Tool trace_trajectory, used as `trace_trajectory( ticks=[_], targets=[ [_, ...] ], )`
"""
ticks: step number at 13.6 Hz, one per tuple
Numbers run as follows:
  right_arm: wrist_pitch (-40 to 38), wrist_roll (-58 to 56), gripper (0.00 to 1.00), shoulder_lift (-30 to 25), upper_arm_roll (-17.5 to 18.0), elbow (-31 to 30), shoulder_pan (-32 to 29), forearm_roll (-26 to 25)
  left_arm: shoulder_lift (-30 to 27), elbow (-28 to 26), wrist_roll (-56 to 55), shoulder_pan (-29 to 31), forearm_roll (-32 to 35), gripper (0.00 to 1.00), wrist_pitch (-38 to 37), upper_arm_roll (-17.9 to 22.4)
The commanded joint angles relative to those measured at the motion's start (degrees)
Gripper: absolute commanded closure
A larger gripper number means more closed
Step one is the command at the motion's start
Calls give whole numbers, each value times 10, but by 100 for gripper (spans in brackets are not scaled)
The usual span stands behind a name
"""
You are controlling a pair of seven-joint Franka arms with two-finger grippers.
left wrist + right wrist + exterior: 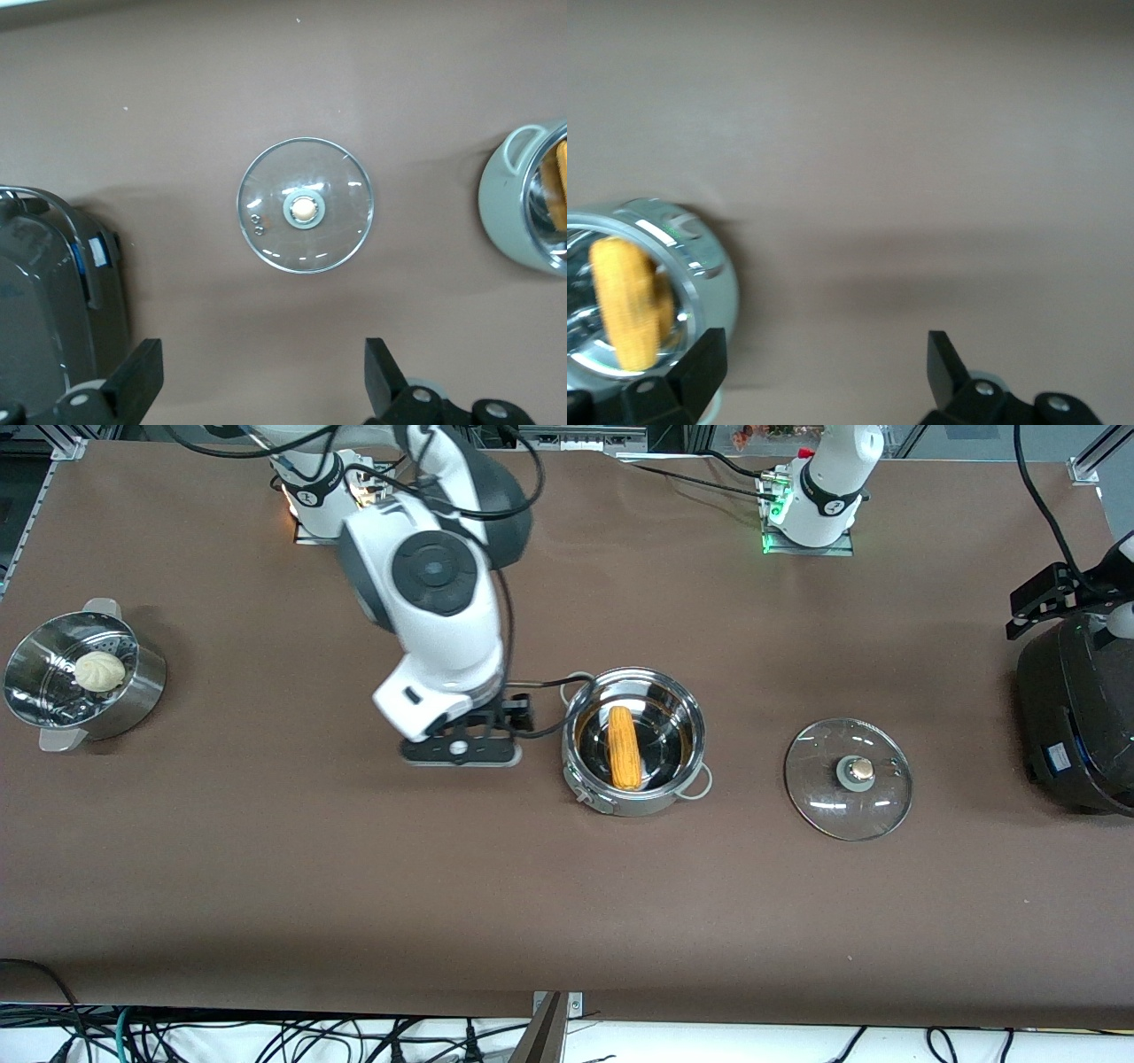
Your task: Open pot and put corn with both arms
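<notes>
The corn cob (625, 747) lies inside the uncovered stainless-steel pot (656, 802), which stands near the middle of the table (266, 868). The glass lid (848, 779), knob up, rests flat on the table beside the pot, toward the left arm's end. The right gripper (824, 372), fingers spread wide and holding nothing, hangs over bare table just beside the pot, toward the right arm's end. The left gripper (264, 381), likewise wide and empty, hovers above the lid. A black cooker (1076, 717) and a steamer bowl (133, 708) holding a bun (98, 670) occupy the table's ends.
</notes>
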Motion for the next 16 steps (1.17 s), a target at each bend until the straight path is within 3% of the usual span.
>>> trace_trajectory(
  ticks=[1, 4, 10, 12, 14, 16],
  targets=[
    [-48, -13, 0, -42, 7, -20, -47, 2, 17, 29, -46, -7, 13, 0, -20, -10],
    [-101, -141, 0, -64, 6, -20, -118, 4, 19, 39, -46, -5, 4, 0, -20, 0],
    [-152, -214, 0, -76, 8, -20, -260, 6, 22, 38, -47, -5, 4, 0, -20, -4],
    [-161, -262, 0, -80, 3, -20, -282, 6, 23, 38, -47, -4, 4, 0, -21, -4],
    [-147, -303, 0, -108, -1, -62, -305, 39, 23, 39, -47, -5, 4, 0, -21, -4],
    [-64, -302, 0, -191, -5, -208, -333, 81, 23, 38, -47, -5, 4, 0, -21, -5]
  ],
)
